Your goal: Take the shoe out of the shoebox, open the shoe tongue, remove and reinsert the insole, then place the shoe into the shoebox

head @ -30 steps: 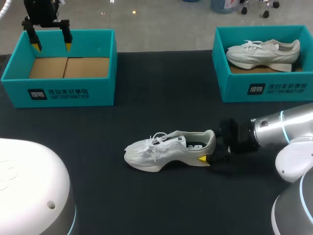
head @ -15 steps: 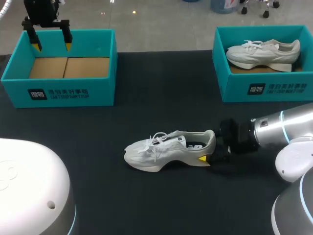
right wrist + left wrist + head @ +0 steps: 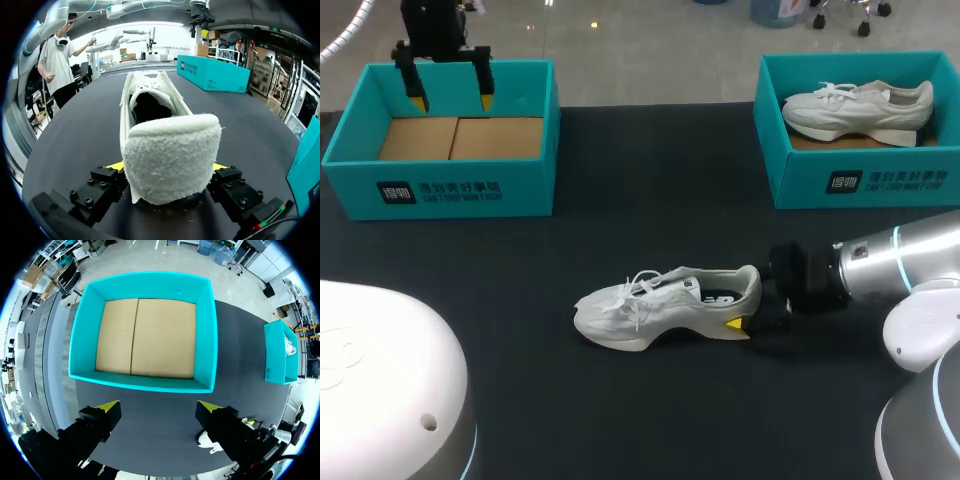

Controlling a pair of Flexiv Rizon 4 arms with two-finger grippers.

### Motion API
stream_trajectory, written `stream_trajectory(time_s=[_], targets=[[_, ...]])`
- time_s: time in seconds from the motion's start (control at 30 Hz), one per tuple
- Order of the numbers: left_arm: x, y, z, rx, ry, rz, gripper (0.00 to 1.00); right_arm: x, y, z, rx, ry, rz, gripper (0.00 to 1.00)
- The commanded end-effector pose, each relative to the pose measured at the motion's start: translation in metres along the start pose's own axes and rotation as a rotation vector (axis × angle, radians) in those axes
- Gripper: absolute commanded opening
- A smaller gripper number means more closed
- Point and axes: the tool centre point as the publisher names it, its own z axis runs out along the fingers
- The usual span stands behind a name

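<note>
Two arms, but only one is actually near the job right now. The shoe (image 3: 660,305) sits out on the black surface (image 3: 650,420), about mid-way across, with its long axis running side to side: toe toward my left, heel toward my right arm. My right end effector (image 3: 752,310) comes in low from the heel end, and in the right wrist view it (image 3: 167,167) has a yellow tip on each side of the fuzzy heel, so I'd call it clamped on the shoe. My left end effector (image 3: 451,100) hangs over the empty shoebox (image 3: 440,190) at the far left with its fingers spread wide and nothing between them. That puts it well apart from the shoe, and the laces (image 3: 640,290) and tongue face that side. My guess is the left arm has to cross toward me and to the right to reach the tongue. There's bare surface all around the shoe. The second shoebox (image 3: 860,180), with another shoe (image 3: 860,105) in it, sits far right, well apart.
</note>
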Motion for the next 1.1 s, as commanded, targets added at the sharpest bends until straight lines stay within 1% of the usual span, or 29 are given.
stream_trajectory(time_s=[0.03,0.2,0.33,0.43,0.5,0.7,0.77,1.1], targets=[[0.027,0.019,0.001,0.036,-0.026,0.008,1.00,0.001,0.001,0.002,0.005,-0.002,0.000,0.00],[0.052,0.040,0.000,0.080,-0.034,-0.007,1.00,0.001,0.001,0.002,0.005,-0.002,0.000,0.00],[0.068,0.057,-0.001,0.089,0.005,0.012,1.00,0.001,0.001,0.002,0.005,-0.002,0.000,0.00],[0.080,0.072,0.000,0.089,0.011,0.025,1.00,0.001,0.001,0.002,0.005,-0.002,0.000,0.00],[0.087,0.081,0.002,0.086,0.010,0.017,1.00,0.001,0.001,0.002,0.005,-0.002,0.000,0.00],[0.104,0.104,0.009,0.021,0.020,-0.046,1.00,0.001,0.001,0.002,0.005,-0.002,0.000,0.00],[0.109,0.112,0.011,0.026,-0.029,-0.064,1.00,0.001,0.001,0.002,0.005,-0.002,0.000,0.00],[0.109,0.112,0.011,0.026,-0.029,-0.064,1.00,0.001,0.001,0.002,0.005,-0.002,0.000,0.00]])
